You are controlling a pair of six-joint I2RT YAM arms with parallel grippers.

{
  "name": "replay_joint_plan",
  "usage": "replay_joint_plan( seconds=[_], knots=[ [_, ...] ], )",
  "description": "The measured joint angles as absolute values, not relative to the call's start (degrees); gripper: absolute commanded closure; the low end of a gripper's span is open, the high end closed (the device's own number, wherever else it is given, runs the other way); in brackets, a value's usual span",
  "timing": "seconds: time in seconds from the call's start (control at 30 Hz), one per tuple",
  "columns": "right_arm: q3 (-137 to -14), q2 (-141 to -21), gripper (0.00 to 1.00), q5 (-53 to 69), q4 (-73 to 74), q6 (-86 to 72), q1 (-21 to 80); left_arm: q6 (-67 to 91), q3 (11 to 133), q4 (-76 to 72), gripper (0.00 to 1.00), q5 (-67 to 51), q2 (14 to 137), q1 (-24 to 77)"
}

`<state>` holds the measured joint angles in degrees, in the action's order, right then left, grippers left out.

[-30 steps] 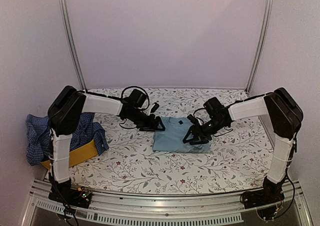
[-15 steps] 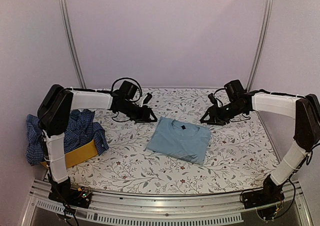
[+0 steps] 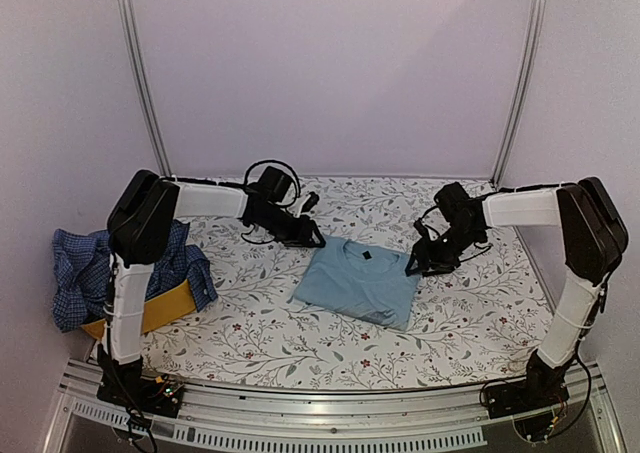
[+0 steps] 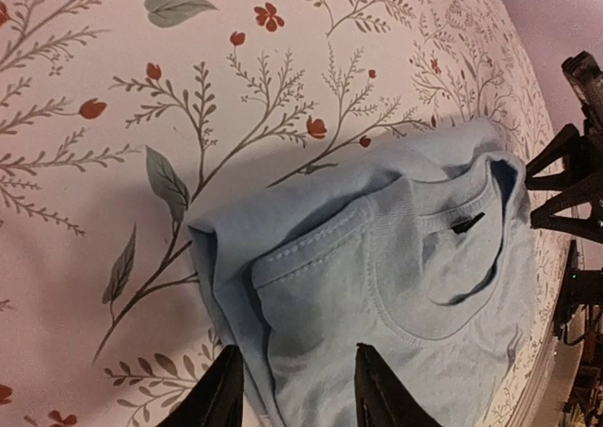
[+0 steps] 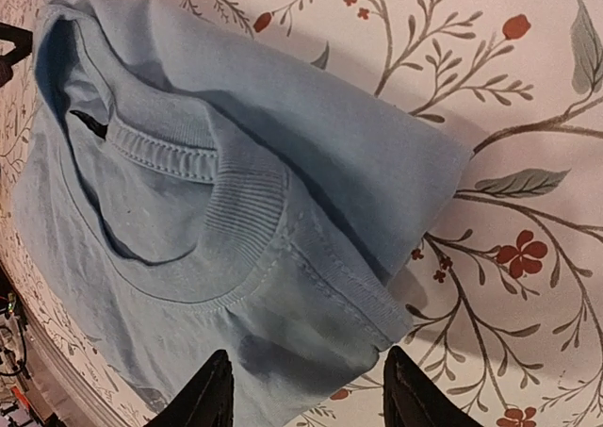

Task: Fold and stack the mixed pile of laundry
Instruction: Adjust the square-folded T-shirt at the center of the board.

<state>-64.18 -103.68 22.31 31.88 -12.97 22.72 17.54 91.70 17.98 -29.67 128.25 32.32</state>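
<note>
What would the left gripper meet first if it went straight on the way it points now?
Most likely the folded light blue T-shirt: in the wrist view its corner lies ahead of the left gripper, between its open fingers. The gap is unclear.

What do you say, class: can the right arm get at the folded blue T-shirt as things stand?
Probably yes. The right gripper sits at the far right corner of the T-shirt, jaws open astride the folded edge, with nothing in between.
</note>
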Motion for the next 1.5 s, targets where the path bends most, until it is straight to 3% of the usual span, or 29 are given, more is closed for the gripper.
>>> replay_joint_plan(
  seconds=[0.17, 0.3, 0.53, 0.67, 1.3, 1.33, 1.4, 1.5],
  knots=[
    [-65.21, -106.41, 0.48, 21.21, 32.14, -12.97, 22.72, 16.97, 93.03, 18.37, 0.61, -29.95, 129.25, 33.06],
    [-66.08, -107.33, 0.53, 20.6, 32.21, -12.99, 22.72, 16.84, 94.43, 18.39, 0.69, -30.33, 130.52, 33.47],
    [-68.31, -108.29, 0.88, 19.99, 32.69, -12.88, 22.72, 16.45, 96.66, 19.27, 0.97, -30.39, 132.46, 33.52],
    [-69.91, -108.62, 0.98, 20.25, 33.1, -12.16, 22.74, 16.32, 96.82, 19.27, 1.0, -30.37, 132.46, 33.52],
    [-74.22, -111.74, 1.0, 18.09, 32.84, -11.29, 22.72, 17.21, 93.58, 18.02, 1.0, -27.83, 128.66, 32.14],
    [-74.76, -113.58, 0.98, 17.56, 32.47, -11.31, 22.68, 17.43, 93.93, 17.96, 0.91, -27.51, 129.45, 32.1],
    [-75.66, -115.33, 0.89, 17.54, 32.53, -11.27, 22.46, 18.17, 94.8, 18.09, 0.56, -26.22, 131.28, 32.03],
    [-79.26, -117.62, 0.57, 17.67, 32.71, -11.75, 22.11, 18.5, 95.33, 18.46, 0.21, -25.3, 132.33, 31.57]
  ],
)
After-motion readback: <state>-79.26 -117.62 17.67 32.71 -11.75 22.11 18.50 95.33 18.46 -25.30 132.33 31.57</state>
